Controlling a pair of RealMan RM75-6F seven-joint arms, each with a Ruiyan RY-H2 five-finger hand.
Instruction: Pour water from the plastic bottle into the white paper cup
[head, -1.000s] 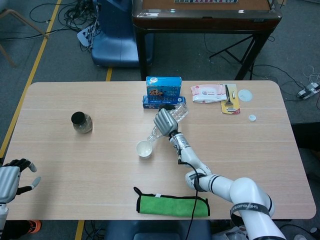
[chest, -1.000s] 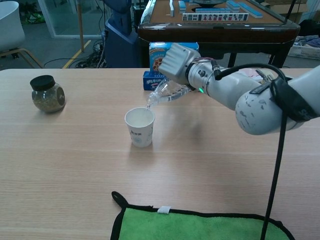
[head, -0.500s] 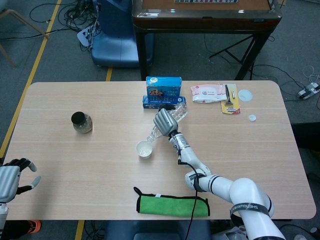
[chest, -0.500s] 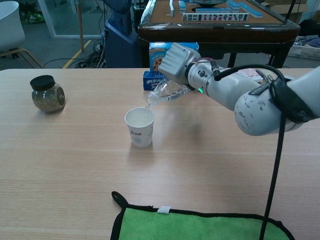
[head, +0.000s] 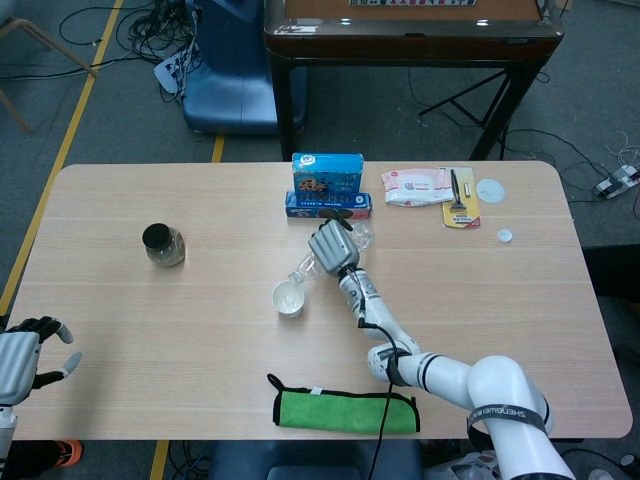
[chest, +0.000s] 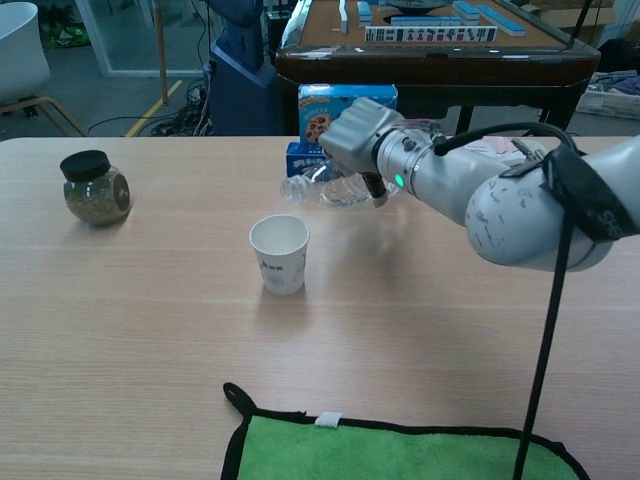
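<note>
Since the earlier frames, the plastic bottle has tipped back up: its neck, formerly angled down over the white paper cup, now lies close to level, and its mouth has drawn away from the cup.

Head view: my right hand grips the bottle around its body, fingers wrapped over it. The bottle mouth points toward my left, above and just beside the cup rim. The cup stands upright on the counter. My left hand hovers above the near left edge of the counter, fingers loosely apart, holding nothing. A jar with a dark lid stands well apart on the left. A blue box stands behind the bottle. A green cloth lies at the near edge.

Chest view: my right hand holds the bottle nearly horizontal, off the counter, behind and above the cup. The bottle mouth is clear of the cup opening. The jar stands far left; the green cloth lies in the foreground. My left hand does not show here.
</note>
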